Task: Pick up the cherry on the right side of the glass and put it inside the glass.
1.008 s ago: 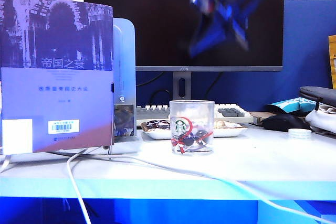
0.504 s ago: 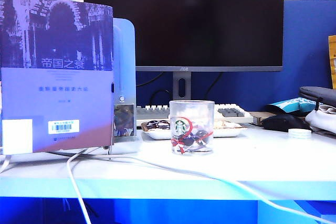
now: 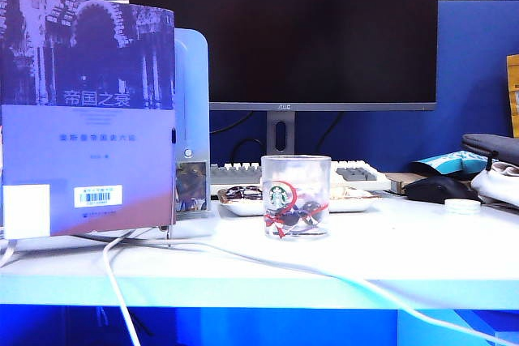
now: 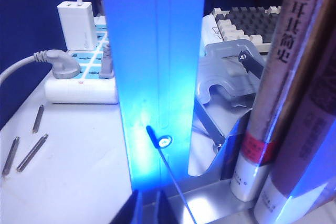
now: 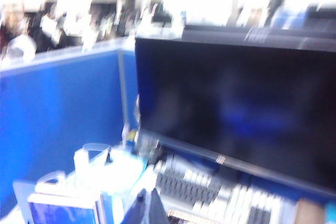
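The glass (image 3: pixel 296 196) is standing upright on the white table (image 3: pixel 422 257), in front of the monitor (image 3: pixel 284 30), with dark round cherries sitting inside it at the bottom; the cherry (image 3: pixel 311 210) is lying among them. The right gripper (image 5: pixel 148 211) is showing its fingers clenched together, grasping nothing, high above the keyboard (image 5: pixel 210 190). The left gripper (image 4: pixel 148 209) is sitting just beside a blue panel (image 4: pixel 155 77); it is nearly closed.
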Motion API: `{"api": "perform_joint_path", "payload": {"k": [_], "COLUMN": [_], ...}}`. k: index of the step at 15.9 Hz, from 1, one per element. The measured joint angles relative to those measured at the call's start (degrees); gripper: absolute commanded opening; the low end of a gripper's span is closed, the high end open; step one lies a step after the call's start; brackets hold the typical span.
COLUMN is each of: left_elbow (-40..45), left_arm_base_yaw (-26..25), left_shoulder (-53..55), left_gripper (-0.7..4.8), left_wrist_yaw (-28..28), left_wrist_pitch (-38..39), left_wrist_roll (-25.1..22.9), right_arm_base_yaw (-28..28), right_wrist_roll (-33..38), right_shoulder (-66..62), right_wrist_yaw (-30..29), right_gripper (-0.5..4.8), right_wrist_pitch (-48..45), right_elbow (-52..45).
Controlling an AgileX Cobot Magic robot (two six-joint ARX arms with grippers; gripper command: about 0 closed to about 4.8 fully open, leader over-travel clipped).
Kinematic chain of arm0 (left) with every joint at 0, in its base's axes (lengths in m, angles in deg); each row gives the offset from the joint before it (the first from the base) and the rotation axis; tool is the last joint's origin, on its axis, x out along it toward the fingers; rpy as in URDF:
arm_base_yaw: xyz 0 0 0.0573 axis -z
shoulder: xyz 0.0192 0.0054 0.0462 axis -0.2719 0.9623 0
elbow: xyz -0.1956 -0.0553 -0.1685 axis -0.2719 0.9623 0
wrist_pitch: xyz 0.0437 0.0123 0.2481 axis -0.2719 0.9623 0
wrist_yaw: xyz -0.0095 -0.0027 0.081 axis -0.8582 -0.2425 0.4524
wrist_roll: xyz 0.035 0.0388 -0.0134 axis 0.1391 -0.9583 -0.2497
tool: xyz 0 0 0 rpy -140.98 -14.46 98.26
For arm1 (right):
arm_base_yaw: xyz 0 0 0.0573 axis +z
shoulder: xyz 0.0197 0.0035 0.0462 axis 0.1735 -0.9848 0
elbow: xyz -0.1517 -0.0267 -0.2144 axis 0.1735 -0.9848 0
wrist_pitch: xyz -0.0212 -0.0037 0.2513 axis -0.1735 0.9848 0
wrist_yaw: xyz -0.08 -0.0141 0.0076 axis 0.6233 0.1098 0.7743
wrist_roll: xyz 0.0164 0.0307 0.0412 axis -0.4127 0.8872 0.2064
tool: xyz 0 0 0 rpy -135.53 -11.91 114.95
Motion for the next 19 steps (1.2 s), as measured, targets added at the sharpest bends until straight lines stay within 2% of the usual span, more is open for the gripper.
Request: {"api": "perform_joint_path", "payload": {"k": [4,5,7,8,10,11,13,16,19], "left_elbow": [0.00,0.00,0.00,0.00,0.00,0.00,0.00,0.00,0.00], "left_arm_base_yaw": [0.00,0.00,0.00,0.00,0.00,0.00,0.00,0.00,0.00], "left_shoulder": [0.00,0.00,0.00,0.00,0.00,0.00,0.02,0.02,0.02], "left_gripper": [0.53,0.53,0.53,0.53,0.53,0.53,0.53,0.53,0.53], "left_wrist_yaw": [0.00,0.00,0.00,0.00,0.00,0.00,0.00,0.00,0.00], "left_wrist_pitch": [0.00,0.00,0.00,0.02,0.00,0.00,0.00,0.00,0.00], "left_wrist_roll": [0.00,0.00,0.00,0.00,0.00,0.00,0.00,0.00,0.00], "right_arm_base_yaw": [-0.02,-0.02,0.02,0.02,0.02,0.02,0.00,0.00,-0.04], "right_wrist_roll": [-0.57,-3.06,-10.29,-12.44,-13.09,-13.05,-12.87,-7.30,-2.82], "right_shoulder": [9.53,10.99,14.49,17.57,22.49,25.00,28.87,33.14,38.45], "right_wrist_yaw": [1.84,4.94,11.43,13.49,13.88,13.86,13.88,13.88,13.88], "right_gripper": [-0.01,-0.01,-0.01,-0.01,-0.01,-0.01,-0.01,-0.01,-0.01], "right_wrist_pitch": [11.08,14.16,13.92,8.26,-4.50,-13.77,-23.74,-30.71,-33.64], "right_elbow": [-0.09,-0.83,-8.04,-15.39,-28.94,-38.60,-55.84,-69.44,-79.19]}}
